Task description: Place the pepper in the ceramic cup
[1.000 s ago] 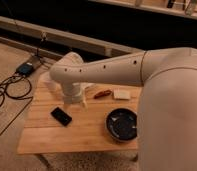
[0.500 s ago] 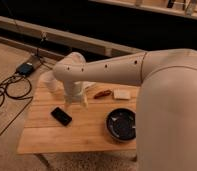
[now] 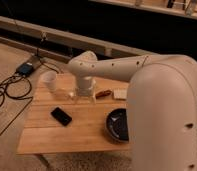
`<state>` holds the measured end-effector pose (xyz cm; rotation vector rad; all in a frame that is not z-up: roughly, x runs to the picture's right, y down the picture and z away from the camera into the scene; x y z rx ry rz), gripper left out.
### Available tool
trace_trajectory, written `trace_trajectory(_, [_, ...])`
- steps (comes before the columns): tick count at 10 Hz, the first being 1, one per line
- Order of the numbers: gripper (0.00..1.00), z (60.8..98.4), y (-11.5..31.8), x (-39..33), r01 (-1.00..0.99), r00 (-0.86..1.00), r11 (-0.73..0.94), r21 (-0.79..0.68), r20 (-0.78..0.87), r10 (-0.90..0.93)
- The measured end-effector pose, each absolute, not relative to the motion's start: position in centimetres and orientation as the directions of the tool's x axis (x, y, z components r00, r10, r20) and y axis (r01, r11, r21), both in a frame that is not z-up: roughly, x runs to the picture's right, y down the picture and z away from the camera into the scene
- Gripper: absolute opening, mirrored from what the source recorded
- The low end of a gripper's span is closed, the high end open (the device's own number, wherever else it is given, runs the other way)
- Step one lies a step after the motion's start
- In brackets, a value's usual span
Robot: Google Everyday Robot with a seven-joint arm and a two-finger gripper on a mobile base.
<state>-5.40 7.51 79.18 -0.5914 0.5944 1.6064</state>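
Barely started tbh: the pepper (image 3: 104,93) lies on the desk (image 3: 67,137) well to the right of the ceramic cup (image 3: 48,80), not picked up yet, and the tool (image 3: 82,96) hovers low just right of that cup, partly open.

The white ceramic cup (image 3: 48,80) stands upright at the desk's (image 3: 67,135) far left corner. The slender red-orange pepper (image 3: 103,93) lies flat well right of the cup; the tool (image 3: 83,96) hangs between them.
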Motion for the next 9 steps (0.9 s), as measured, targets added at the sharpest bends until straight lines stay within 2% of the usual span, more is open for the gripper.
trace_trajectory(5, [0.65,85.1,5.2,-2.2,-0.985,-0.17,-0.141,0.098,-0.667,0.726])
trace_trajectory(9, [0.65,87.7,4.8,-1.1,-0.998,0.045,0.01,-0.055,-0.677,0.734])
